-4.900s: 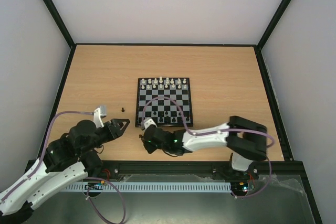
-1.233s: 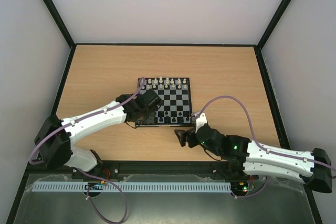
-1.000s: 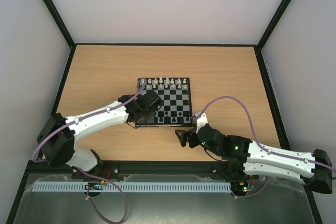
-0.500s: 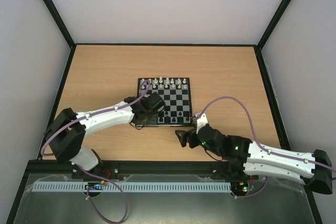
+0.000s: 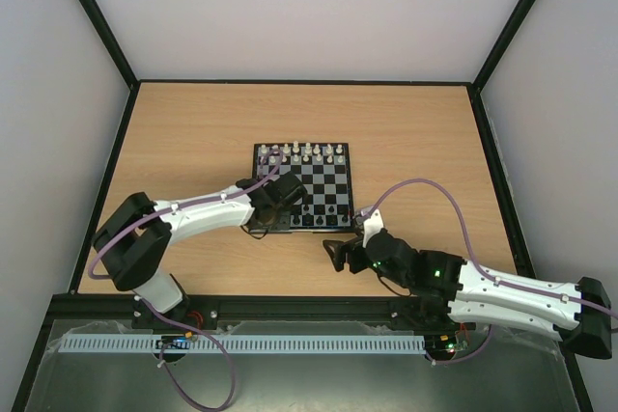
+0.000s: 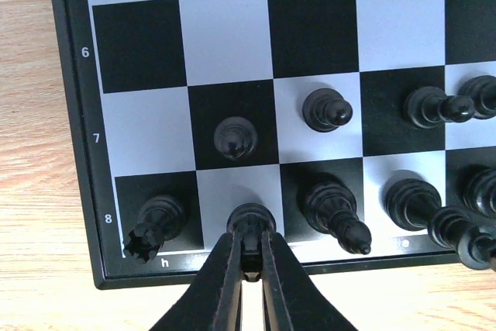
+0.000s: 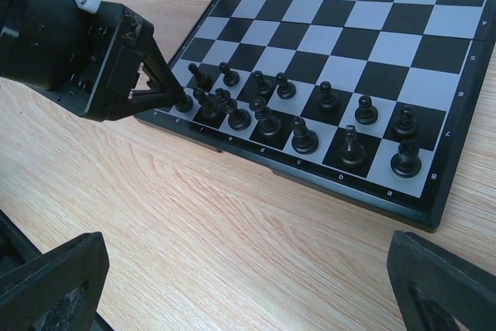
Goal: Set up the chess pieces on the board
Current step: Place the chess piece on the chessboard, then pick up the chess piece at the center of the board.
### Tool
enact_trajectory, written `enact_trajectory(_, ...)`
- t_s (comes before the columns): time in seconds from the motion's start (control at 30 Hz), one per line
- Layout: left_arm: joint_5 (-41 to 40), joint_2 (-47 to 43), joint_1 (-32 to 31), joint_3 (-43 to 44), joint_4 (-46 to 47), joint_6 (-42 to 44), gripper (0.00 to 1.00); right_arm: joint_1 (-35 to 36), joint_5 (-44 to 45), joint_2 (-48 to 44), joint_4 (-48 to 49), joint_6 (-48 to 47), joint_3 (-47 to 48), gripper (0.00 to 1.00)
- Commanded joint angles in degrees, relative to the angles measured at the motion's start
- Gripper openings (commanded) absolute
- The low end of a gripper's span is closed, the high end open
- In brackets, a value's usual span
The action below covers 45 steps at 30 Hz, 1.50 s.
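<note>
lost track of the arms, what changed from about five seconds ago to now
The left gripper swung from the table left of the board onto the board's near left corner, and is now shut on a black piece in the near row. The right gripper pulled back from the board's near edge to its right front, open. The white pieces on the far row stayed put.

The board [image 5: 319, 181] is laid centrally on the table [image 5: 193, 132], with chess pieces [image 5: 307, 151] ranked along its far and near edges.
</note>
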Motion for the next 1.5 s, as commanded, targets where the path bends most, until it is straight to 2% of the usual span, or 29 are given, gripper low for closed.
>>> enact_trajectory(0.0,-1.4,1.0,0.5,-0.4,0.0,0.0,0.08,-0.3,0.3,-1.2,-0.8,-0.6,-1.0,0.99)
enact_trajectory(0.3,-1.9,1.7,1.5,-0.7,0.5,0.6,0.11,-0.4,-0.2,-1.1,-0.5,-0.9,-1.1,0.99)
enact_trajectory(0.5,-1.5,1.5,1.5,-0.6,0.6,0.7,0.20,-0.4,-0.6,-1.0,-0.2,-0.9,-1.2,0.99)
enact_trajectory(0.77,-1.0,0.2,1.0,-0.4,0.1,0.4,0.20,-0.4,-1.0,-0.6,0.1,-0.9,-1.3,0.99)
enact_trajectory(1.1,-4.2,-7.7,-0.7,4.2,-6.7,-1.2,0.26,-0.4,-1.6,-0.3,0.8,-0.9,-1.4,0.99)
enact_trajectory(1.17,-6.1,-10.0,-0.7,4.8,-8.4,-1.7,0.30,-0.4,-1.8,-0.3,0.9,-0.9,-1.4,0.99)
enact_trajectory(1.3,-9.2,-13.8,2.7,4.3,-11.0,-1.9,0.37,-0.4,-2.2,-0.2,1.2,-0.9,-1.4,0.99)
enact_trajectory(1.47,-7.9,-20.1,11.9,-2.1,-4.8,-0.6,0.42,-0.4,-3.2,-0.1,2.0,-0.9,-1.5,0.99)
